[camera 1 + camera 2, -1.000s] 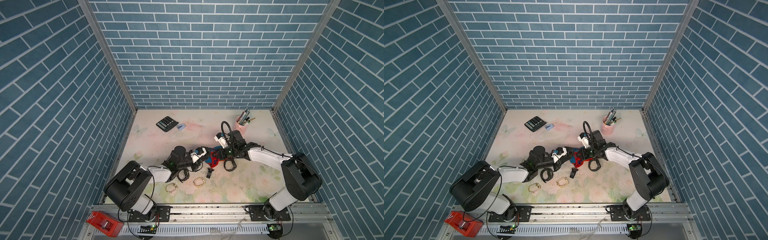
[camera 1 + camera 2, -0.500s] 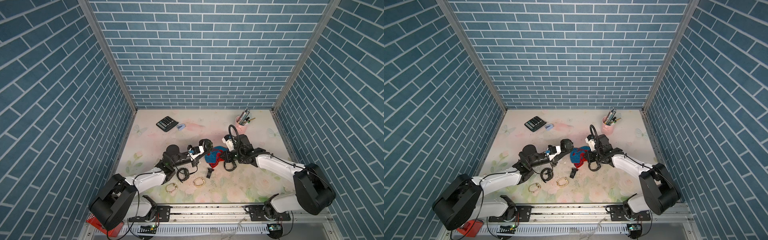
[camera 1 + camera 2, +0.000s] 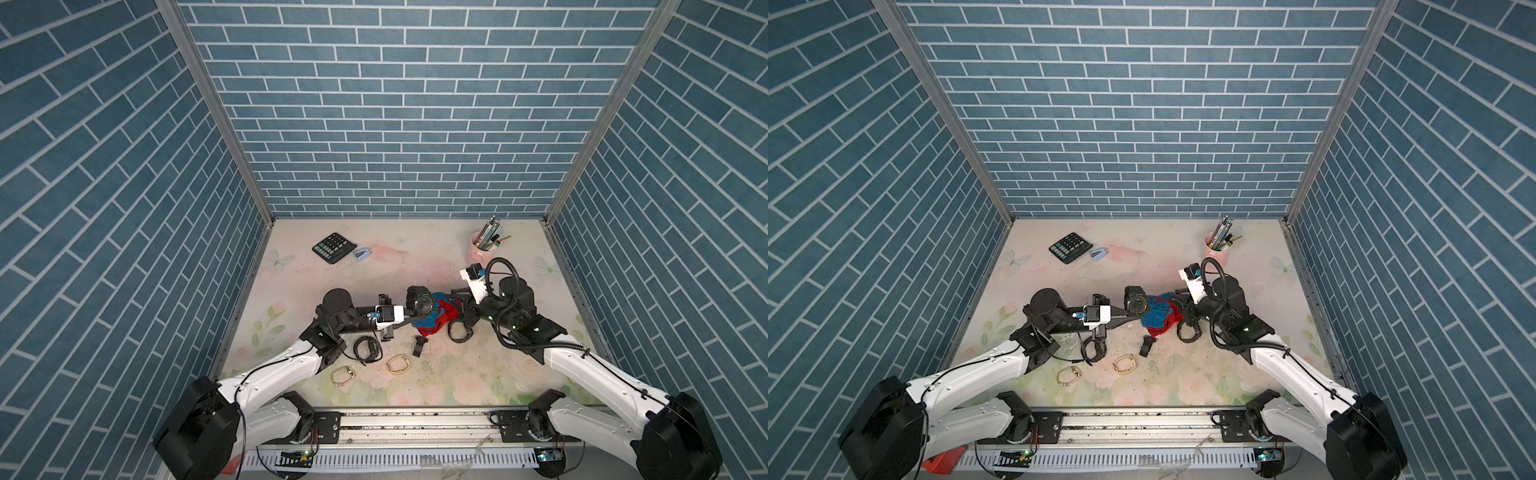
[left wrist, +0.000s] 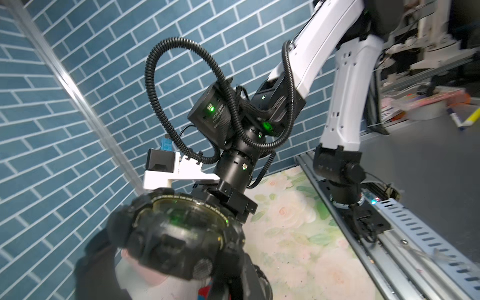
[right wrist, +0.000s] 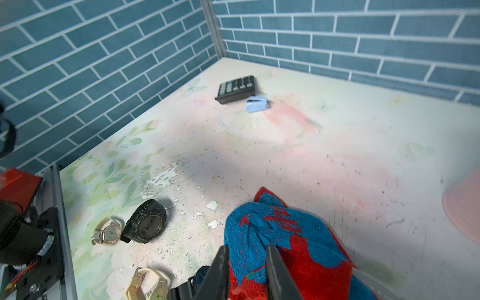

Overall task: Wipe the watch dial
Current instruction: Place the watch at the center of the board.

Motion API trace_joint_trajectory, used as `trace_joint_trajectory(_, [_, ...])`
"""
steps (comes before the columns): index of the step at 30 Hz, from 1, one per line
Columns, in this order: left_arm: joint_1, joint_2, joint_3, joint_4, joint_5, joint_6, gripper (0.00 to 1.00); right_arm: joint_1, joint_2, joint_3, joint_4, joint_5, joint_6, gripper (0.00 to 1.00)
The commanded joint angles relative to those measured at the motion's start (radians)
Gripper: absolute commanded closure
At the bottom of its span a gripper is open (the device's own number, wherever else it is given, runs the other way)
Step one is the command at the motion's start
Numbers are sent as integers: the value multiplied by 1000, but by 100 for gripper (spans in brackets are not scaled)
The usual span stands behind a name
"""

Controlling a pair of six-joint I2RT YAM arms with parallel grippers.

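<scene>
Watch [image 3: 423, 302] held up next to the cloth [image 3: 434, 320], ready for a wipe

The left fingers [image 3: 409, 319] are clenched on the watch. They hold it up off the bench [image 3: 374, 270], just beside the cloth, with the round dial [image 4: 181, 215] facing up. The cloth lies between the watch and the right fingers [image 5: 220, 267]. Those stand a little apart with a fold of cloth between them, and I cannot tell if they squeeze it. The right fingers are nearer the cloth, so I think they must bring it across to the dial.

Bright, even light — soft-edged shadows
</scene>
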Motion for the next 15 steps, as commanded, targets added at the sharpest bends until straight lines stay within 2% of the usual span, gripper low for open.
trace_joint_trajectory(1, [-29,-16,29,-28,89,13,100,0,-74,-48,168,-124,-168,74])
trace_joint_trajectory(5, [-65,-42,56,-68,114,20,100,0,-107,-47,237,-234,-184,74])
trace_joint_trajectory(9, [-115,-68,108,-195,131,89,100,2,-107,-39,338,-424,-189,73])
trace_joint_trajectory(11, [-130,-77,121,-215,140,93,100,6,-103,-33,385,-500,-188,70])
trace_joint_trajectory(15, [-145,-92,122,-180,174,81,100,34,-120,-16,396,-524,-191,64])
